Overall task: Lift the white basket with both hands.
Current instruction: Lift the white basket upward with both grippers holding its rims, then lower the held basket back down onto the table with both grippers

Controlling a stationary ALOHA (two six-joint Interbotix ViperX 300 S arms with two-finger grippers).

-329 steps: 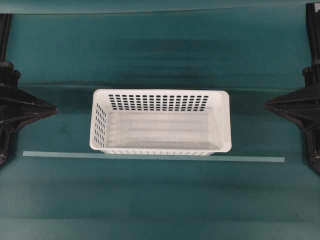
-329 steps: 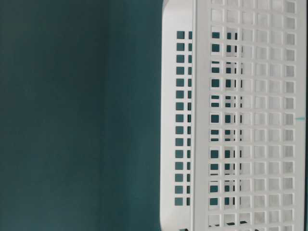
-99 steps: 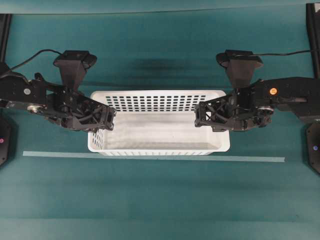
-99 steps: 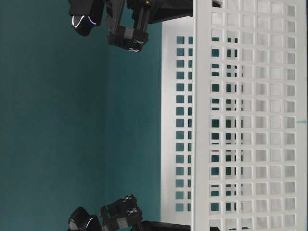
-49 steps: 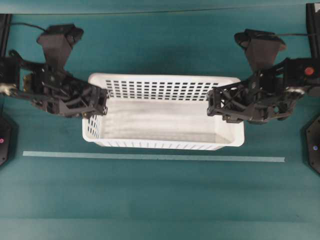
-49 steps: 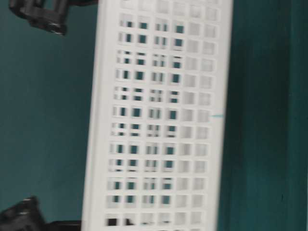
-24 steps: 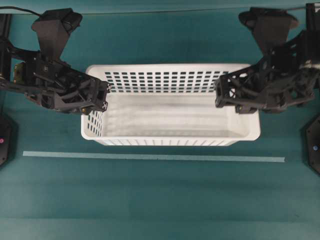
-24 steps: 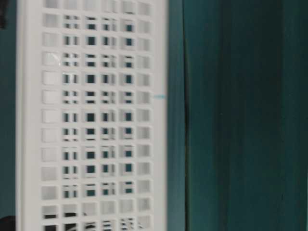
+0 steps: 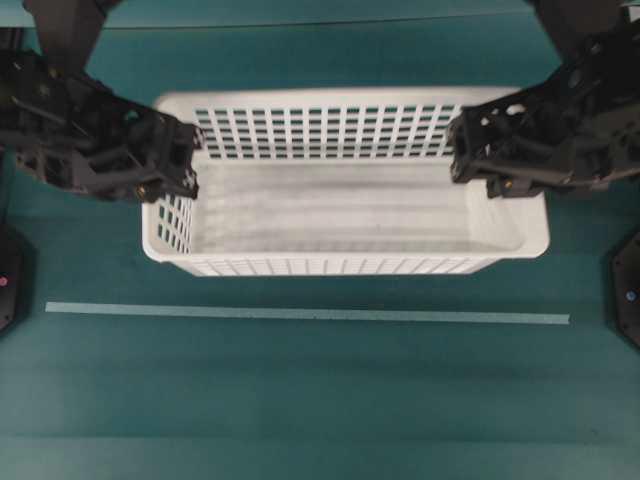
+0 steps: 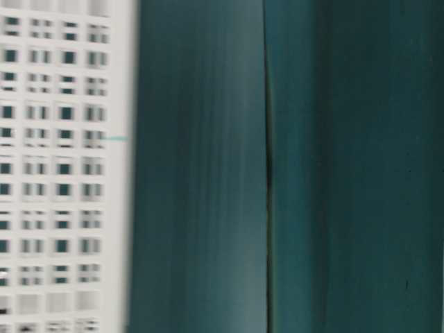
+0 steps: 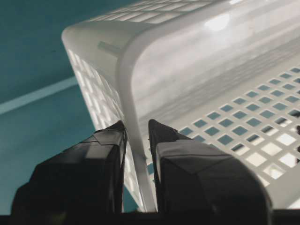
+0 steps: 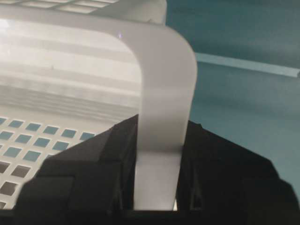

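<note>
Both grippers, left gripper (image 9: 188,160) and right gripper (image 9: 462,150), clamp the white basket (image 9: 345,210) rim mid-lift; next, raise evenly, keeping it level

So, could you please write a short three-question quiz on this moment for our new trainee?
1. True or false: the left gripper is shut on an end wall of the white basket.
2. What does the right gripper clamp? A) the basket's rim B) the pale tape strip C) nothing
3. Fill in: the basket holds ____ inside.

Key: 1 true, one finger on either side of the wall. 2 A. 3 nothing; its floor is bare.
</note>
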